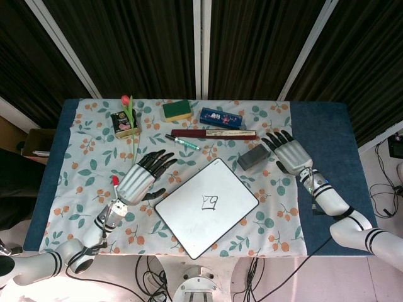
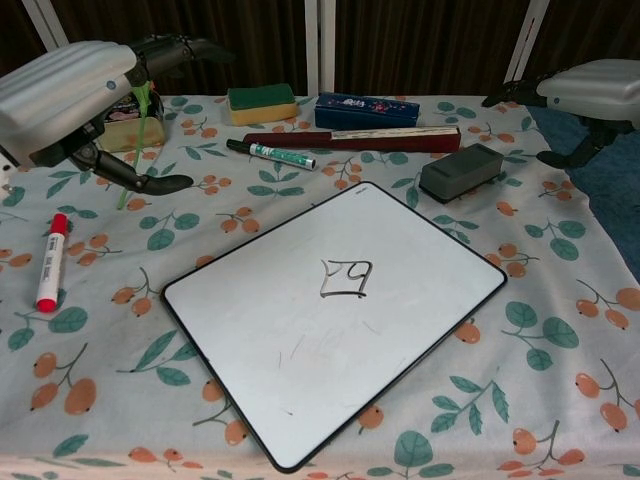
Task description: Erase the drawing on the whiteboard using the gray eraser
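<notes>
Just off the whiteboard's (image 1: 206,207) upper right edge, the eraser (image 1: 254,157) sits on the flowery cloth (image 1: 82,151), untouched. The little drawing (image 1: 210,201) is mid-board. My right hand (image 1: 289,153) hovers just right of the eraser, fingers spread, holding nothing. My left hand (image 1: 140,178) hangs left of the board, fingers also spread. There's a red marker (image 2: 47,262) far left and a green pen (image 1: 182,142) above the board.

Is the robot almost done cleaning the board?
Not yet. Nothing looks done: the drawing is whole on the whiteboard. The gray eraser lies untouched on the cloth. The right hand hovers open beside it, and the left hand is open too. Grabbing the eraser and wiping are both left.
</notes>
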You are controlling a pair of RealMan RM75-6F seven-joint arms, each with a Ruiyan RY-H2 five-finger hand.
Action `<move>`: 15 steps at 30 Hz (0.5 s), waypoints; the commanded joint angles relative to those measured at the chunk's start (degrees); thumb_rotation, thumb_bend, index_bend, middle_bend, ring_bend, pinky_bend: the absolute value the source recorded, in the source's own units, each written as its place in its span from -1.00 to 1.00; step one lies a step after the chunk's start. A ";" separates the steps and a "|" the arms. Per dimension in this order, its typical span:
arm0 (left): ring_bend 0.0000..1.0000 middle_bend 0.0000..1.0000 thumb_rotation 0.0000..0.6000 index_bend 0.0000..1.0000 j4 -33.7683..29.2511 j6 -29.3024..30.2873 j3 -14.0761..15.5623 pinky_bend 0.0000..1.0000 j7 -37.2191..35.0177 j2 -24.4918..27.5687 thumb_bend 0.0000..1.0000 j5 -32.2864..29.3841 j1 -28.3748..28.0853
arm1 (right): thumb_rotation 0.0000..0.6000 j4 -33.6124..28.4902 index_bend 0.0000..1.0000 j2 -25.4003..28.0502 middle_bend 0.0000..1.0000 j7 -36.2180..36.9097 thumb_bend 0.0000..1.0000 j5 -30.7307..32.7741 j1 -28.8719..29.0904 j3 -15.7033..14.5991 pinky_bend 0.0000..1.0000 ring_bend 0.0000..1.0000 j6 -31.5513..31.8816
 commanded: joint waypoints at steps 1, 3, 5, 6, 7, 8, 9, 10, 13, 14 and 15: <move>-0.86 -0.80 1.00 -0.76 -0.02 -0.15 0.03 -0.63 -0.08 0.11 -0.61 0.00 -0.02 | 1.00 2.36 -1.00 -2.18 -1.00 1.76 -0.24 -0.95 0.91 -0.49 -1.00 -1.00 -0.77; -0.86 -0.80 1.00 -0.76 0.09 -0.18 0.04 -0.63 -0.14 0.13 -0.61 -0.01 0.00 | 1.00 3.39 -1.00 -3.08 -1.00 2.40 -0.24 -1.21 1.16 -0.64 -1.00 -1.00 -0.88; -0.86 -0.80 1.00 -0.76 0.23 -0.21 0.06 -0.63 -0.31 0.16 -0.61 -0.05 0.04 | 1.00 4.58 -1.00 -4.14 -1.00 3.04 -0.24 -1.51 1.50 -0.85 -1.00 -1.00 -1.17; -0.86 -0.80 1.00 -0.76 0.31 -0.21 0.08 -0.63 -0.40 0.17 -0.61 -0.06 0.08 | 1.00 5.02 -1.00 -4.58 -1.00 3.36 -0.24 -1.61 1.64 -0.93 -1.00 -1.00 -1.29; -0.86 -0.80 1.00 -0.76 0.40 -0.21 0.10 -0.63 -0.53 0.20 -0.61 -0.06 0.10 | 1.00 5.60 -1.00 -5.16 -1.00 3.73 -0.24 -1.78 1.84 -0.99 -1.00 -1.00 -1.37; -0.86 -0.80 1.00 -0.76 0.45 -0.20 0.10 -0.63 -0.60 0.23 -0.61 -0.07 0.13 | 1.00 6.05 -1.00 -5.58 -1.00 3.95 -0.24 -1.91 2.01 -1.02 -1.00 -1.00 -1.41; -0.86 -0.80 1.00 -0.76 0.50 -0.19 0.09 -0.63 -0.72 0.27 -0.61 -0.09 0.15 | 1.00 6.69 -1.00 -6.14 -1.00 4.20 -0.24 -2.10 2.23 -1.06 -1.00 -1.00 -1.41; -0.86 -0.80 1.00 -0.76 0.52 -0.17 0.09 -0.63 -0.80 0.31 -0.61 -0.12 0.18 | 1.00 7.20 -1.00 -6.56 -0.99 4.38 -0.24 -2.25 2.39 -1.06 -1.00 -1.00 -1.35; -0.86 -0.80 1.00 -0.76 0.62 -0.18 0.10 -0.63 -1.00 0.43 -0.61 -0.18 0.26 | 1.00 8.73 -1.00 -7.80 -0.91 5.00 -0.24 -2.54 2.97 -1.11 -1.00 -1.00 -1.59; -0.86 -0.80 1.00 -0.76 0.62 -0.19 0.12 -0.63 -1.08 0.48 -0.61 -0.19 0.28 | 1.00 9.07 -1.00 -8.10 -0.90 5.12 -0.24 -2.58 3.16 -1.15 -1.00 -1.00 -1.81; -0.86 -0.80 1.00 -0.76 0.65 -0.15 0.11 -0.63 -1.17 0.56 -0.61 -0.19 0.31 | 1.00 9.52 -1.00 -8.45 -0.89 5.17 -0.24 -2.63 3.46 -1.17 -1.00 -1.00 -2.10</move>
